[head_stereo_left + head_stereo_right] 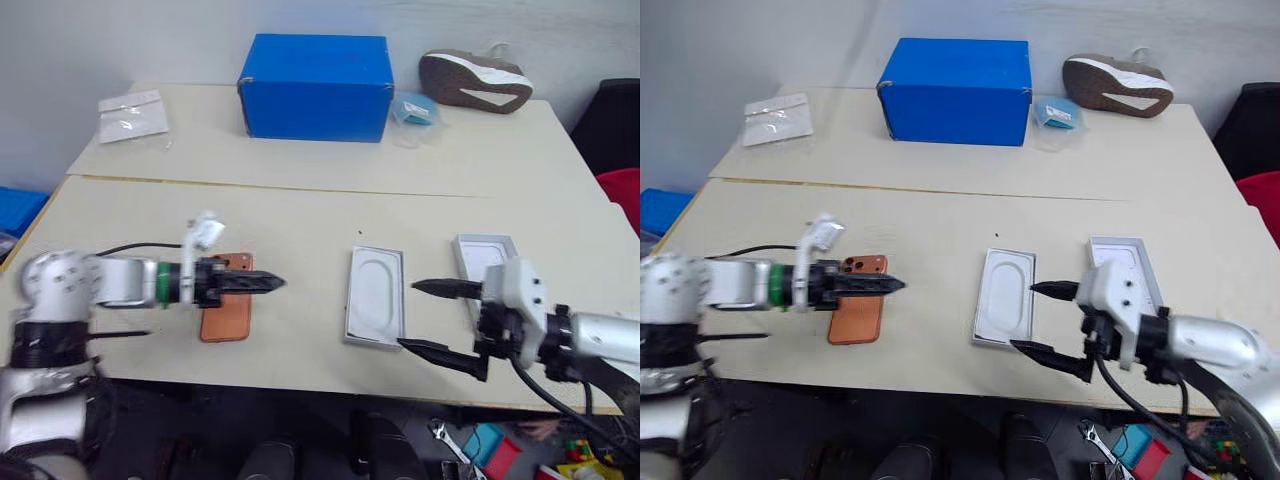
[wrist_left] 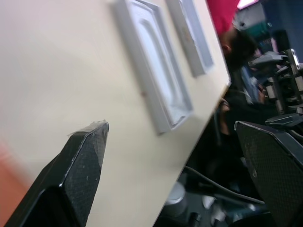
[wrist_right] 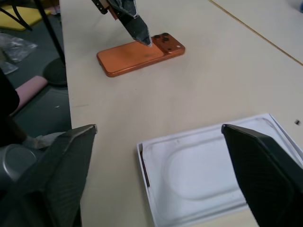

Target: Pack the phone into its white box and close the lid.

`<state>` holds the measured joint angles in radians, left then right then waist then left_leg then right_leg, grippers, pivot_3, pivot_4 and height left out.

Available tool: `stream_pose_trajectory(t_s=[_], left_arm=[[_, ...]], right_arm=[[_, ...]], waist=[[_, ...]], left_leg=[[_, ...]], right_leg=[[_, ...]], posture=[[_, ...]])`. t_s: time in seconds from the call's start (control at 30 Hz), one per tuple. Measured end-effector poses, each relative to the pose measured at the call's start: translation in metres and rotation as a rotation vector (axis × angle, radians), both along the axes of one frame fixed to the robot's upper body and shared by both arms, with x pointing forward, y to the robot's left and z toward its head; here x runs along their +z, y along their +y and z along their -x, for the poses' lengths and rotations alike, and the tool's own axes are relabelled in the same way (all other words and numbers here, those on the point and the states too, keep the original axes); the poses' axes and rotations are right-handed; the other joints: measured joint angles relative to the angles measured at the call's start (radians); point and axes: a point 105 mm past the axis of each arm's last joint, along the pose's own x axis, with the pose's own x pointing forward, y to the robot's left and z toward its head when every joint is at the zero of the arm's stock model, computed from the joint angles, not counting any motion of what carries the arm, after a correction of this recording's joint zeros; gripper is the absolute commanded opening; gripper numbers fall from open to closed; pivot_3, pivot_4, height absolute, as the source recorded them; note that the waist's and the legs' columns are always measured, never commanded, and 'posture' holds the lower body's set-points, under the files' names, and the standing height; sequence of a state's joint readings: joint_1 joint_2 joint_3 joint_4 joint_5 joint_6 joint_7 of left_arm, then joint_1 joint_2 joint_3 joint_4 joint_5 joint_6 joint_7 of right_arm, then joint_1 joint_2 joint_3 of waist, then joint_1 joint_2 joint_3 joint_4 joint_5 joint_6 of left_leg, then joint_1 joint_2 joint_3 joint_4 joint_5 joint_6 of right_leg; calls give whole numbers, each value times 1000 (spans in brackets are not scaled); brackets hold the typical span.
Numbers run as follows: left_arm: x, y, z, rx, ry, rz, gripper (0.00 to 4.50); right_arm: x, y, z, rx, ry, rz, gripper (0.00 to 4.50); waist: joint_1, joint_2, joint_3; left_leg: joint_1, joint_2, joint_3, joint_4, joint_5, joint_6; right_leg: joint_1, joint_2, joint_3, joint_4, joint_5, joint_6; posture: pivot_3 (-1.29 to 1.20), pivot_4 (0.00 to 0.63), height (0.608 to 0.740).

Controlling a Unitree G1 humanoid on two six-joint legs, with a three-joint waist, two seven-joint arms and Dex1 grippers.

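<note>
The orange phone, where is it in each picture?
Left eye view: the phone lies near the table's front edge, under the left gripper.
Right eye view: same spot, left of the white moulded insert.
Left wrist view: an orange blur at the edge, too blurred to be sure.
Right wrist view: far across the table.
Shared landmark: the insert.

Blue carton (image 1: 316, 87); shoe (image 1: 474, 81) (sole up); plastic bag (image 1: 133, 114)

Head cameras overlook the table (image 1: 300, 220); wrist cameras skim it closely.
</note>
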<state>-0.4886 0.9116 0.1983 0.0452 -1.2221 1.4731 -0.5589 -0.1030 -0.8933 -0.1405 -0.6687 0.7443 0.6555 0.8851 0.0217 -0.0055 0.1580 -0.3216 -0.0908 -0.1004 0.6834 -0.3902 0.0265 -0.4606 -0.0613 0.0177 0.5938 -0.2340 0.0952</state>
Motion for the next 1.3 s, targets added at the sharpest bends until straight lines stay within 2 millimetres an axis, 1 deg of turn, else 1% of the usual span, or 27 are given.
stream_pose_trajectory(t_s=[0.03,0.07,0.1,0.17,0.23,0.27,0.3,0.33,0.37,0.4,0.5,0.53,0.6,0.63,0.7,0.77,0.83,0.93,1.0,1.07,1.13,1.3], left_arm=[[-2,13,4,28,11,-9,4500],[-3,21,6,47,17,-19,4500],[-6,32,10,67,35,-41,4500],[-9,49,13,109,67,-82,4500],[-10,60,15,131,94,-95,4500],[-11,62,15,134,101,-100,4500],[-15,65,16,142,119,-101,4500],[-20,68,15,154,141,-115,4500],[-24,70,14,161,158,-126,4500],[-31,74,12,181,187,-152,4500],[-35,72,6,180,199,-166,4500],[-36,70,3,175,199,-161,4500],[-37,66,-1,168,195,-157,4500],[-39,60,-4,155,196,-155,4500],[-41,52,-8,136,191,-152,4500],[-43,46,-12,122,189,-154,4500],[-45,39,-15,106,184,-150,4500],[-48,29,-17,80,179,-142,4500],[-49,19,-19,53,171,-134,4500],[-51,6,-19,16,175,-123,4500],[-53,-4,-18,-12,172,-124,4500],[-55,-13,-17,-32,181,-130,4500]], right_arm=[[-1,6,-5,33,2,10,2955],[-2,10,-7,53,3,17,2561],[-4,18,-12,86,0,24,2291],[-6,34,-19,141,-18,31,1516],[-14,47,-28,171,-14,49,900],[-16,50,-31,176,-11,55,620],[-21,55,-35,186,-11,68,222],[-25,60,-39,197,-19,87,39],[-28,65,-42,204,-26,100,39],[-35,77,-48,227,-32,123,39],[-48,99,-52,278,-36,165,39],[-54,106,-55,296,-46,199,39],[-60,114,-58,316,-68,239,39],[-64,119,-63,320,-77,263,39],[-66,128,-68,315,-84,273,39],[-67,139,-69,332,-94,284,39],[-70,145,-71,337,-100,298,39],[-74,147,-76,326,-105,326,39],[-80,147,-77,322,-99,355,39],[-85,148,-78,325,-93,372,39],[-86,149,-79,329,-100,380,39],[-88,149,-80,336,-108,387,39]], waist=[[0,0,0],[4,0,0],[4,0,0],[2,0,0],[4,0,0],[5,0,0],[4,0,0],[2,0,0],[0,0,0],[-1,0,0],[-8,0,0],[-8,1,0],[-4,2,-1],[1,3,-2],[6,5,-3],[6,7,-4],[6,10,-7],[6,13,-9],[7,16,-11],[6,17,-12],[4,18,-14],[1,20,-19]], left_leg=[[0,0,0,0,0,0],[-1,0,-1,0,0,0],[-1,0,-1,0,0,0],[-1,0,-1,0,0,0],[-2,0,-2,0,0,1],[-3,0,-2,0,0,1],[-3,0,-2,-1,0,1],[-3,0,-2,-1,0,1],[-4,0,-2,-1,0,1],[-4,0,-2,-1,0,1],[-5,0,-2,0,0,1],[-5,-1,-2,0,0,2],[-4,-2,-2,0,0,2],[-4,-2,-2,0,1,2],[-3,-4,-2,0,1,3],[-2,-4,-3,1,1,3],[-1,-6,-3,0,1,4],[0,-7,-3,1,2,5],[1,-10,-5,0,2,6],[1,-11,-6,0,3,7],[1,-13,-6,0,3,8],[2,-16,-6,0,3,10]], right_leg=[[0,0,0,0,0,0],[0,0,-1,-1,0,0],[0,0,-2,-1,0,0],[-1,0,-2,-1,0,0],[-1,-1,-3,-1,0,0],[-1,-1,-4,0,0,0],[-1,-1,-5,1,0,0],[-2,-1,-7,1,0,0],[-2,-1,-8,1,0,0],[-3,0,-10,2,0,0],[-4,0,-11,3,0,0],[-4,-1,-11,3,0,0],[-4,-2,-12,4,0,0],[-3,-2,-12,4,0,0],[-2,-3,-12,5,0,0],[-1,-4,-12,7,0,0],[-1,-4,-12,9,0,0],[1,-5,-12,9,0,0],[1,-5,-12,12,0,0],[1,-9,-12,13,0,0],[1,-13,-12,13,0,0],[1,-16,-12,14,0,0]], posture=[[0,150,740],[0,150,740],[0,150,740],[0,150,740],[0,150,740],[0,150,740],[0,150,740],[0,150,740],[0,150,740],[0,150,740],[0,150,740],[0,150,740],[0,150,740],[0,150,740],[0,150,740],[0,150,740],[0,150,740],[0,150,740],[0,150,740],[0,150,740],[0,150,740],[0,150,740]])
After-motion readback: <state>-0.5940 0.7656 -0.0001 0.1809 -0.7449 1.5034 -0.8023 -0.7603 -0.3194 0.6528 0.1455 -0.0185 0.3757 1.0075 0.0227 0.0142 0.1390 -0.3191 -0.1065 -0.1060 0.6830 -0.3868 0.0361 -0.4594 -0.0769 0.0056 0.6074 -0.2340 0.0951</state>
